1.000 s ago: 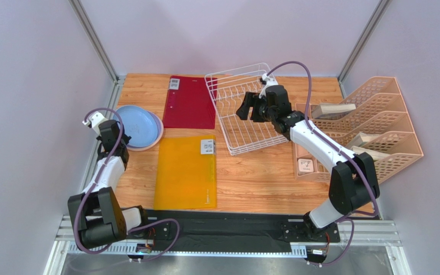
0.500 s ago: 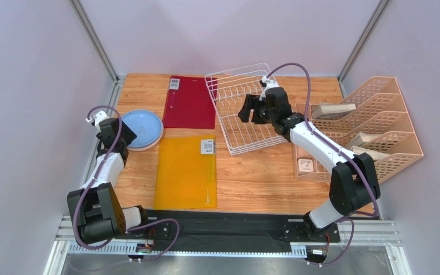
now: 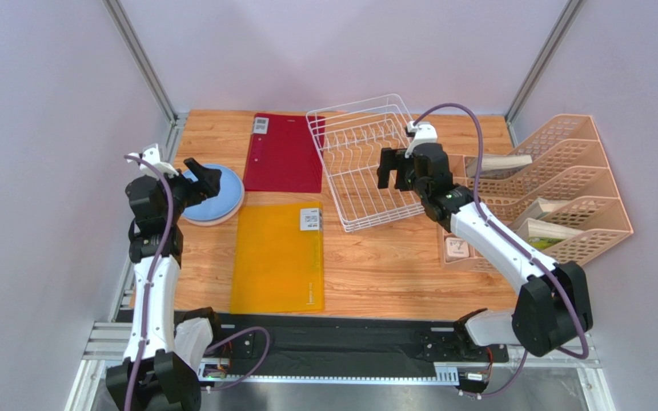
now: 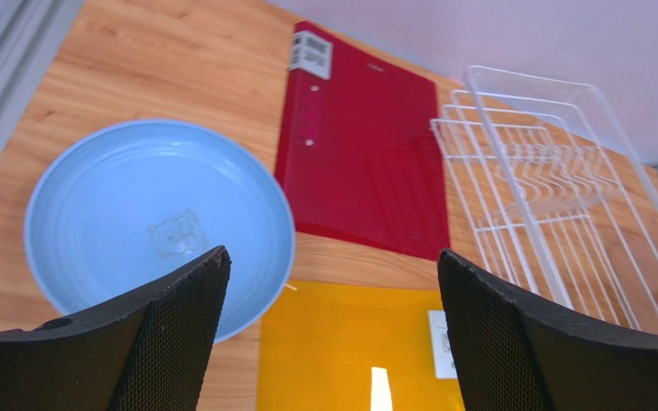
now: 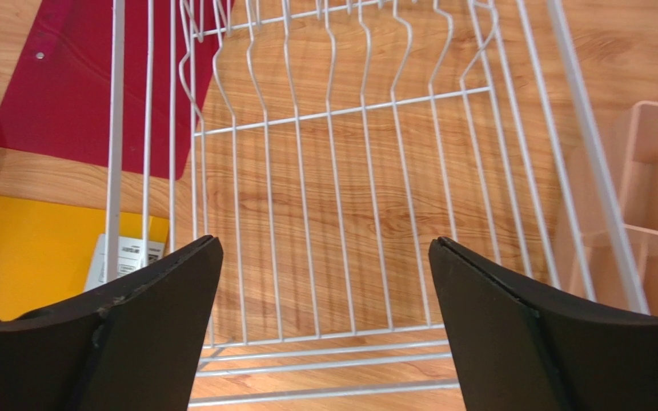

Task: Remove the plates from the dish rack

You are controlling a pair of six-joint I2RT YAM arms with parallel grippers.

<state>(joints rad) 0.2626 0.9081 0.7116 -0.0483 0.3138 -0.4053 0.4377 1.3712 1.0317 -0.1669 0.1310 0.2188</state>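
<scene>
Between pale walls point(image 3: 324, 51), a wood-grain table point(image 3: 375, 265) carries the dish rack point(image 3: 363, 164).

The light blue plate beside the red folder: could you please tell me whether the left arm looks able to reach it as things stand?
Probably yes. The left gripper is open, well above the table and near the light blue plate, nothing lies on the plate, and no object stands between them.

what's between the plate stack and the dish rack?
The red folder, lying flat, sits between the blue-topped plate stack and the dish rack; the top external view shows it.
</scene>
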